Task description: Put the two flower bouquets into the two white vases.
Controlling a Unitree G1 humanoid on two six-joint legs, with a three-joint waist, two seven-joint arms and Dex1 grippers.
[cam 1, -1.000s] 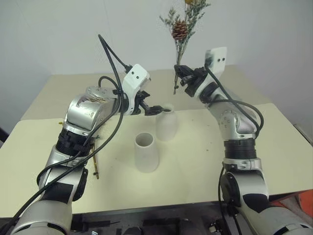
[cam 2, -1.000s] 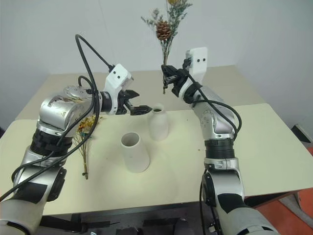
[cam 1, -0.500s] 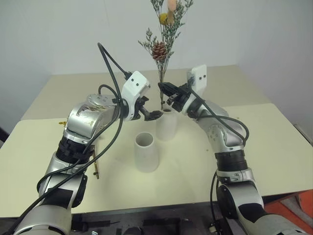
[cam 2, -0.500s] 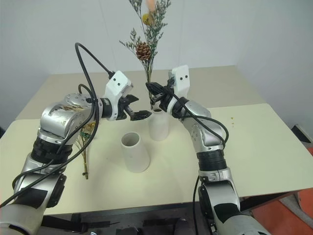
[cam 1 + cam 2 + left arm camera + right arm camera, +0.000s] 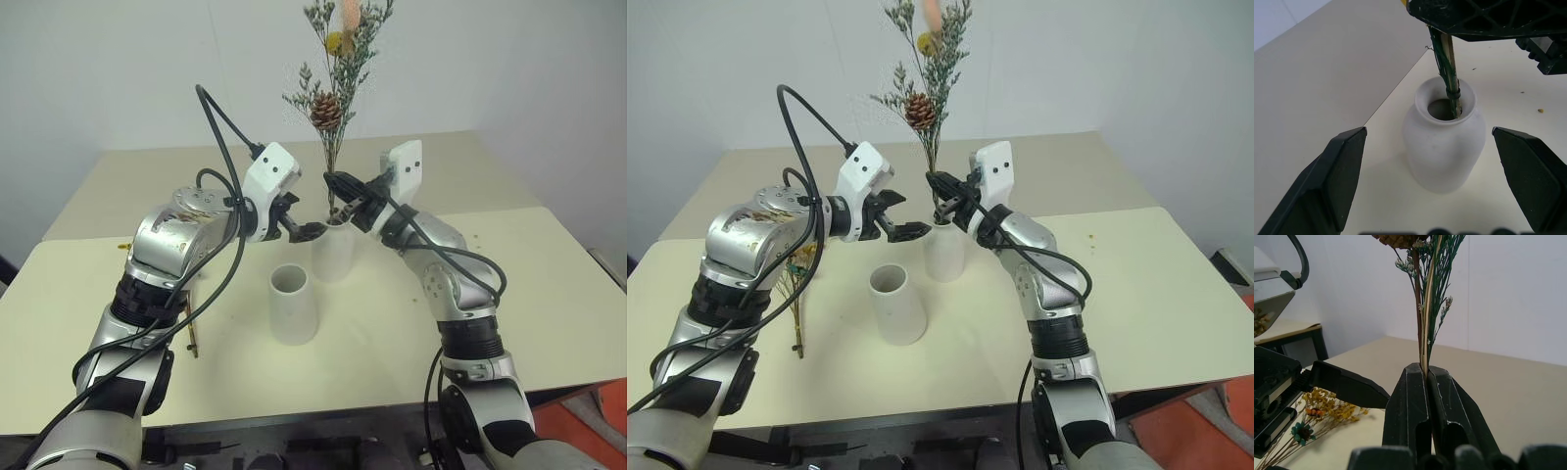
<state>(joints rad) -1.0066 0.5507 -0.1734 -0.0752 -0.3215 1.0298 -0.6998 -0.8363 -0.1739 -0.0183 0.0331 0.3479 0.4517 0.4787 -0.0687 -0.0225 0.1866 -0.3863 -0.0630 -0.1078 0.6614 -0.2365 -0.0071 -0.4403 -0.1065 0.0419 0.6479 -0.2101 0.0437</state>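
- Plainly, the matter turns on the stems of the green sprig bunch and the mouth of the bottle vase: we see the stem ends already inside the narrow neck, lying against its rim rather than centred.
- The bunch stands nearly upright, pinecone and plumes high above, its long axis running straight down into the vase.
- The right gripper is clamped tight on the stems just above the vase mouth; in its own wrist view the fingers meet with the stems pinched between them.
- The right arm reaches in from the right, wrist raised, gripper pointing toward the left and a little upward.
- The left gripper hangs with its fingers spread wide to either side of the same vase, apart from it and holding nothing; the left arm is bent in from the left.
- The cone vase stands empty, nearer us on the bench, just beside the bottle vase.
- The yellow bunch lies flat on the bench under the left arm, stems toward us, well apart from both vases.
- We judge the coming move to be a short lowering and release; the left gripper is the nearer one to steady the vase should it tip.
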